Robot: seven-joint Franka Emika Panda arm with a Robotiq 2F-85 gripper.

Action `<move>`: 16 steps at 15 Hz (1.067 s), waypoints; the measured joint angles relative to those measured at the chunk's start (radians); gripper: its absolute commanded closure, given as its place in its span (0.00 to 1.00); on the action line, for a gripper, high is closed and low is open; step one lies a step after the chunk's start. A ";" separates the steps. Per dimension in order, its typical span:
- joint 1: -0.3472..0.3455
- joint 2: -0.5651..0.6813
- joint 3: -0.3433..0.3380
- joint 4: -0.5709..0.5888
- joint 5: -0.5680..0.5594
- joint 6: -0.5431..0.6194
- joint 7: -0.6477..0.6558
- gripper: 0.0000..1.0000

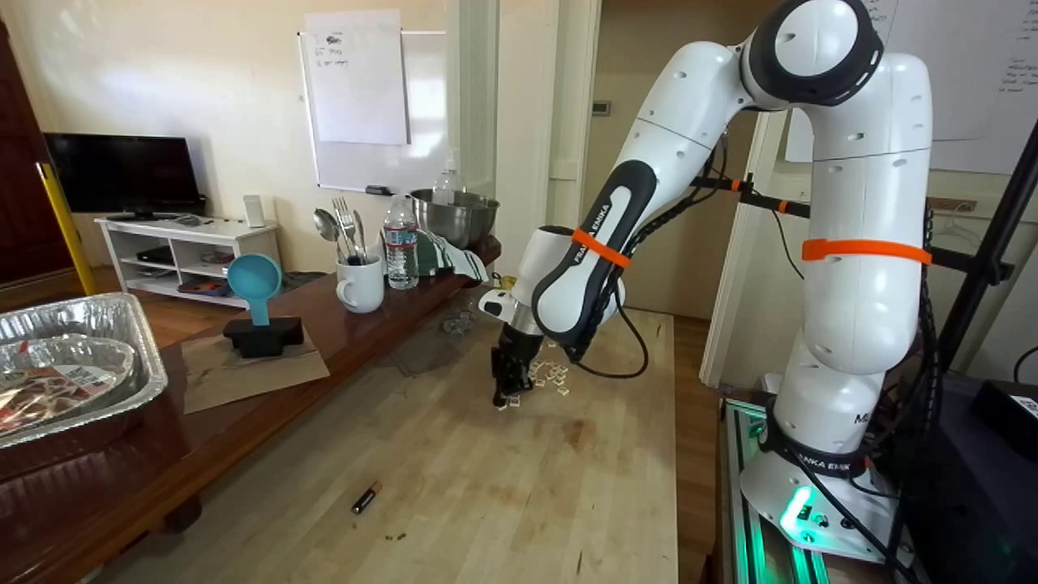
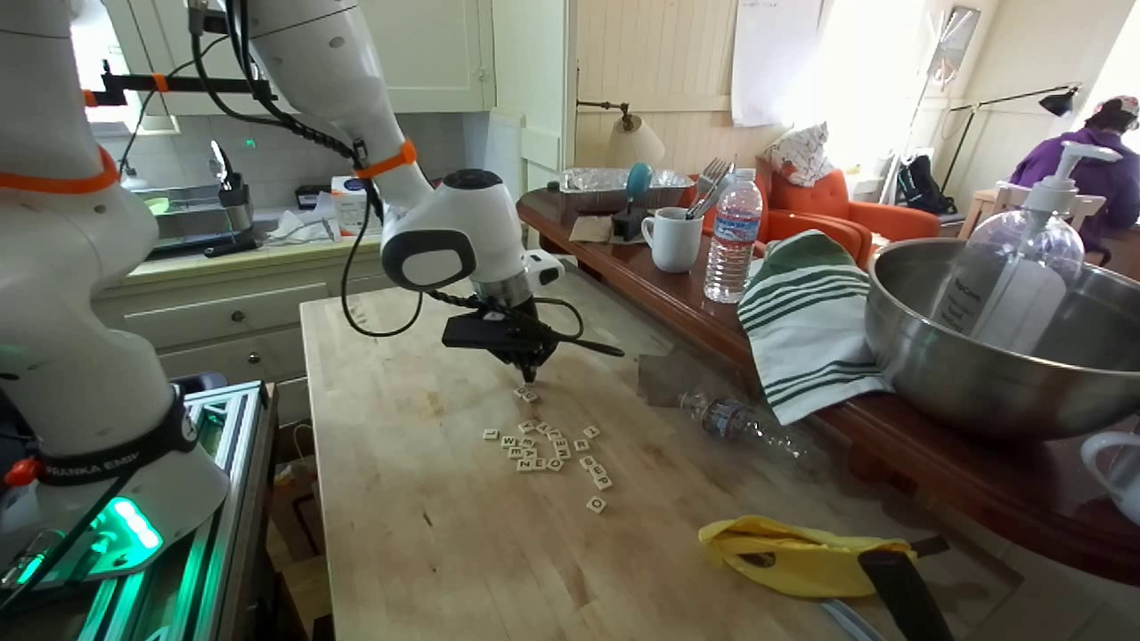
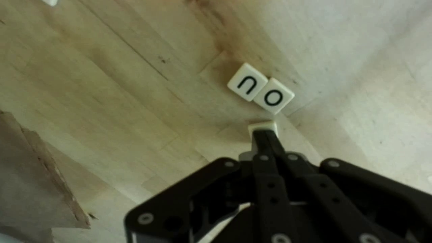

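The gripper (image 3: 265, 133) points down at the wooden table (image 2: 392, 516), its two fingers closed against each other. A letter tile (image 3: 262, 125) lies on the table right at the fingertips, which partly cover it; whether they touch it cannot be determined. In the wrist view, the O tile (image 3: 273, 96) sits just ahead of the fingertips, set against the arch-marked tile (image 3: 248, 82), which is farther out. In an exterior view, a cluster of letter tiles (image 2: 529, 453) lies on the camera side of the gripper, near it. A clear bottle (image 2: 723, 417) lies farther from it.
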 measured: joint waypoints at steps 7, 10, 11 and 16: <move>0.008 -0.021 -0.019 -0.028 -0.135 -0.004 -0.052 1.00; 0.016 -0.030 -0.034 -0.038 -0.199 -0.005 -0.062 1.00; 0.018 -0.031 -0.038 -0.040 -0.219 -0.005 -0.066 1.00; 0.027 -0.038 -0.059 -0.048 -0.320 -0.005 -0.072 1.00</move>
